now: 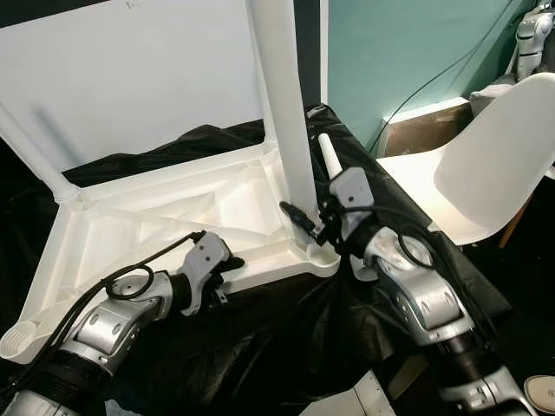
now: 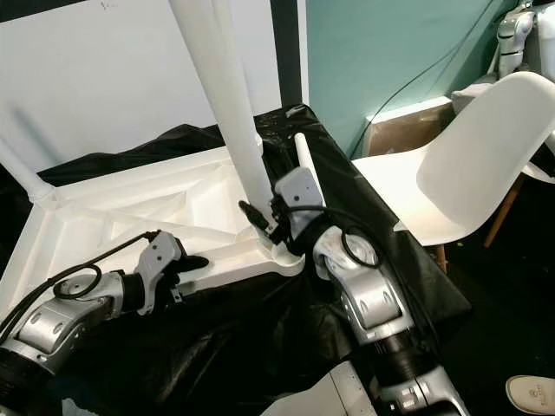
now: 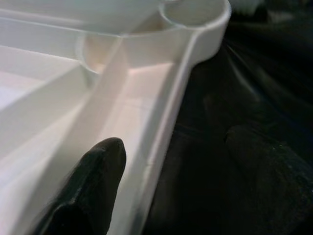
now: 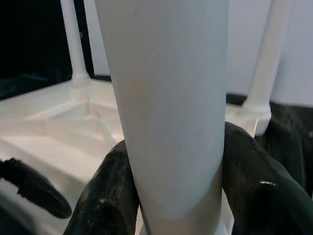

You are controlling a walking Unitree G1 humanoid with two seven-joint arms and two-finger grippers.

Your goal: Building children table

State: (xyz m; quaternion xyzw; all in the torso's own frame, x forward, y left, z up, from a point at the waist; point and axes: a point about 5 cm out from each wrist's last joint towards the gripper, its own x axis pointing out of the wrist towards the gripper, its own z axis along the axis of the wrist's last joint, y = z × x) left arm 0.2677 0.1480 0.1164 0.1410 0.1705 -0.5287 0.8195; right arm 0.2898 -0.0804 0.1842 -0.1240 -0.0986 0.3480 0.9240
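The white tabletop lies upside down on a surface draped in black plastic sheeting, its ribbed underside facing up. The right end effector is clenched around the base of a white table leg, one black finger on each side, the leg rising upright from the corner socket just below the grip. The left end effector straddles the tabletop's near rim, one finger inside the frame and the other outside on the sheeting, open around the edge. Another leg stands at the far corner, well beyond the left end effector. A white chair sits off past the right arm.
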